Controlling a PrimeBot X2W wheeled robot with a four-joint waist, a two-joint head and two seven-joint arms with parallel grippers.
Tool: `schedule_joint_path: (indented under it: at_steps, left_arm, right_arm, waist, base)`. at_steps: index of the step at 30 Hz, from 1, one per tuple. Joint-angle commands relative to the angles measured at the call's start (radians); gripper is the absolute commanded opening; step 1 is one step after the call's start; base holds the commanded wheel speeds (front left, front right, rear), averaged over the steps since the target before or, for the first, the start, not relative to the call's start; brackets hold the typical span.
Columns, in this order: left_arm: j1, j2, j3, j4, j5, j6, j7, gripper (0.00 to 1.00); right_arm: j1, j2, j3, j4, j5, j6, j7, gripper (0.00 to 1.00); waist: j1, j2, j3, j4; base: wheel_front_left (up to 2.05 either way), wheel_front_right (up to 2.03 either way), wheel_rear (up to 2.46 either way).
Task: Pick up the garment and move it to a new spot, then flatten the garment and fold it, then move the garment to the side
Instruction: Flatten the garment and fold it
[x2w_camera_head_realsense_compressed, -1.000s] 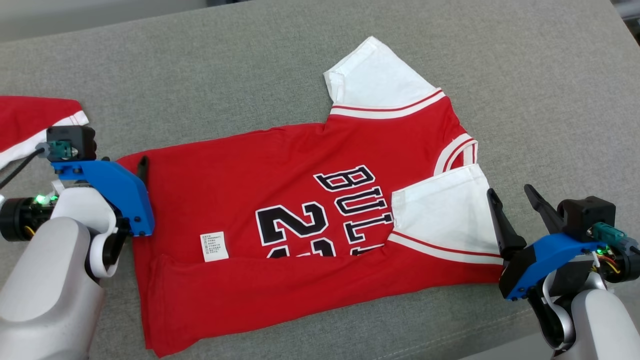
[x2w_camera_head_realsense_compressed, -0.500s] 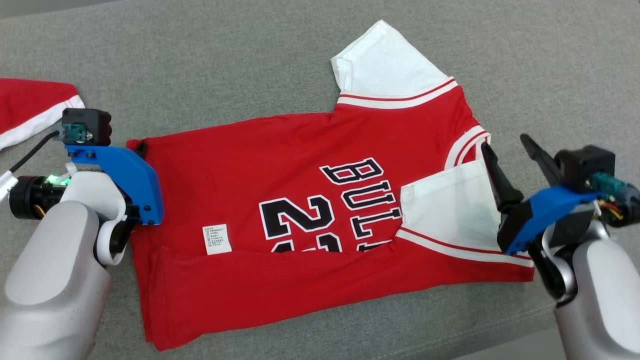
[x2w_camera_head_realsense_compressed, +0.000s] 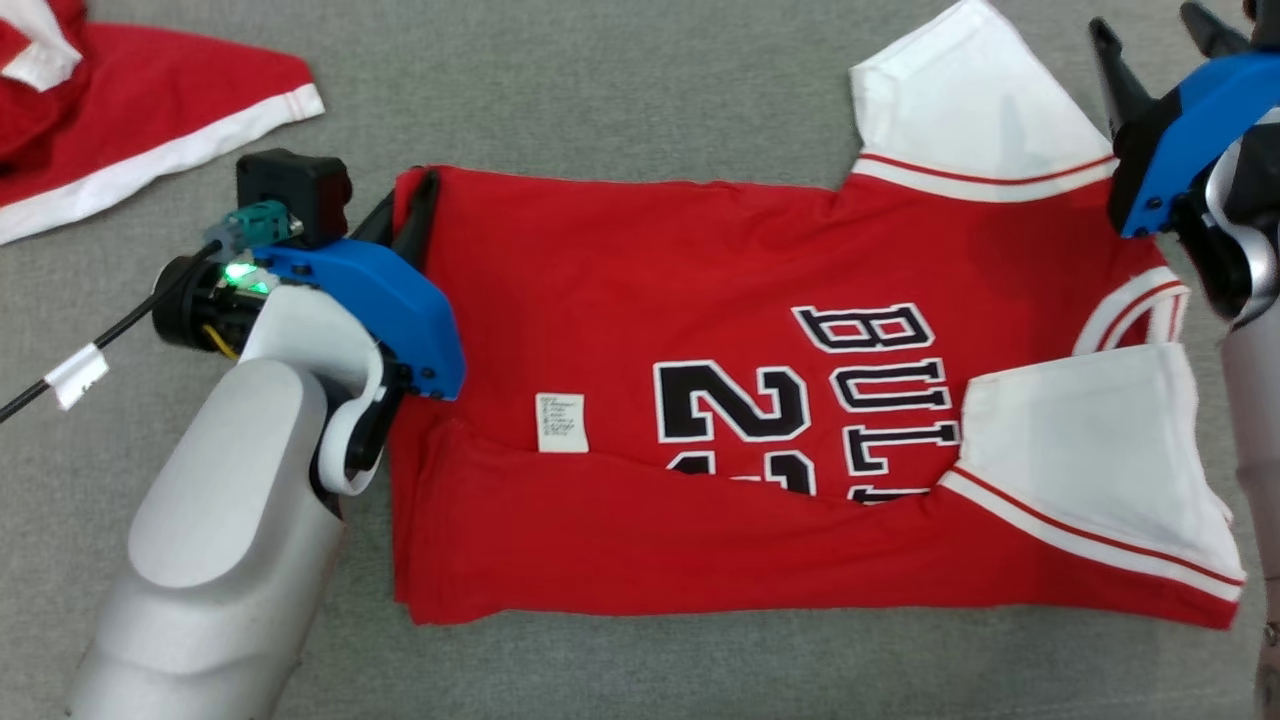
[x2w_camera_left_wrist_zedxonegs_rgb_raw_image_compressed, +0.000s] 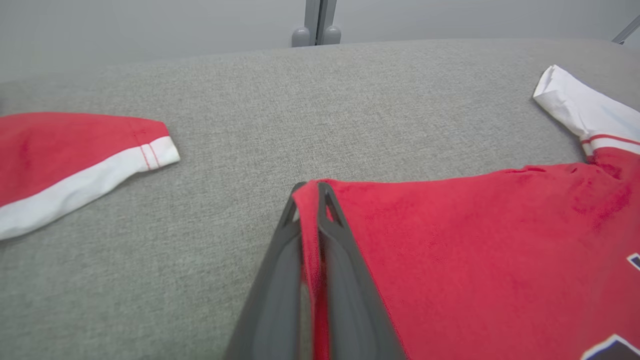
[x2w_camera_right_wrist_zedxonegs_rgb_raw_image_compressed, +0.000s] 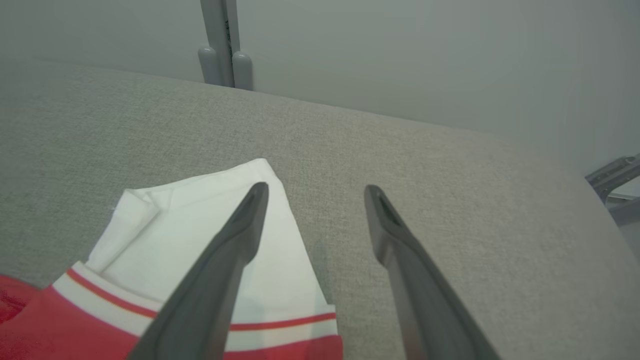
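Newly shut, left fingers (x2w_camera_left_wrist_zedxonegs_rgb_raw_image_compressed: 345, 280) clamp the jersey (x2w_camera_head_realsense_compressed: 640, 270) at a hem corner — right fingers (x2w_camera_right_wrist_zedxonegs_rgb_raw_image_compressed: 220, 280) spread by its white sleeve (x2w_camera_right_wrist_zedxonegs_rgb_raw_image_compressed: 165, 235).

Two garments (x2w_camera_head_realsense_compressed: 620, 260) (x2w_camera_head_realsense_compressed: 150, 120) (both red), two pincers (x2w_camera_head_realsense_compressed: 410, 195) (x2w_camera_head_realsense_compressed: 1147, 20) — one label (x2w_camera_head_realsense_compressed: 561, 422)

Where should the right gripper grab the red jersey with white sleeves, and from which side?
Probably the far white sleeve of the red jersey, near its striped seam, approached from the right. Its edge lies flat near the open right gripper's fingers, mirroring the left gripper shut on the far hem corner.
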Motion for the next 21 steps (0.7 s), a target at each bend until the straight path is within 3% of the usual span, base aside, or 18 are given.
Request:
schedule_joint_path:
  at_steps: [1,7,15,16,18,20,21]
  left_arm:
    - [-0.023,-0.014,-0.010,-0.020,0.007,-0.008,-0.013,0.00]
    - [-0.036,-0.052,-0.048,-0.071,0.025,-0.009,-0.042,0.00]
    - [-0.042,-0.078,-0.067,-0.087,0.029,-0.004,-0.068,0.00]
    - [-0.043,-0.079,-0.068,-0.086,0.028,-0.004,-0.070,0.00]
    - [-0.045,-0.079,-0.070,-0.082,0.025,-0.005,-0.073,0.00]
    - [-0.047,-0.079,-0.071,-0.078,0.022,-0.007,-0.072,0.00]
    - [-0.049,-0.078,-0.072,-0.076,0.020,-0.007,-0.071,0.00]
  right_arm:
    - [-0.055,-0.011,-0.006,0.050,-0.010,0.000,0.010,1.00]
    - [-0.197,-0.026,-0.022,0.247,-0.047,0.000,0.039,1.00]
    - [-0.278,-0.008,-0.074,0.409,-0.105,0.000,0.035,1.00]
    - [-0.285,-0.006,-0.078,0.424,-0.109,0.000,0.034,0.91]
    - [-0.298,-0.005,-0.083,0.453,-0.112,0.000,0.034,0.48]
    - [-0.306,-0.005,-0.088,0.481,-0.106,0.000,0.032,0.30]
    - [-0.310,-0.005,-0.093,0.491,-0.101,0.000,0.028,0.12]
  waist:
    - [-0.0001,-0.0001,0.056,0.064]
    - [-0.0001,-0.0001,0.104,0.129]
    - [-0.0001,-0.0001,0.123,0.152]
    - [-0.0001,-0.0001,0.124,0.152]
    - [-0.0001,-0.0001,0.124,0.151]
    - [-0.0001,-0.0001,0.124,0.150]
    - [-0.0001,-0.0001,0.124,0.148]
  base:
    - [0.00,0.00,0.00]
    - [0.00,0.00,0.00]
    - [0.00,0.00,0.00]
    - [0.00,0.00,0.00]
    - [0.00,0.00,0.00]
    - [0.00,0.00,0.00]
    - [0.00,0.00,0.00]
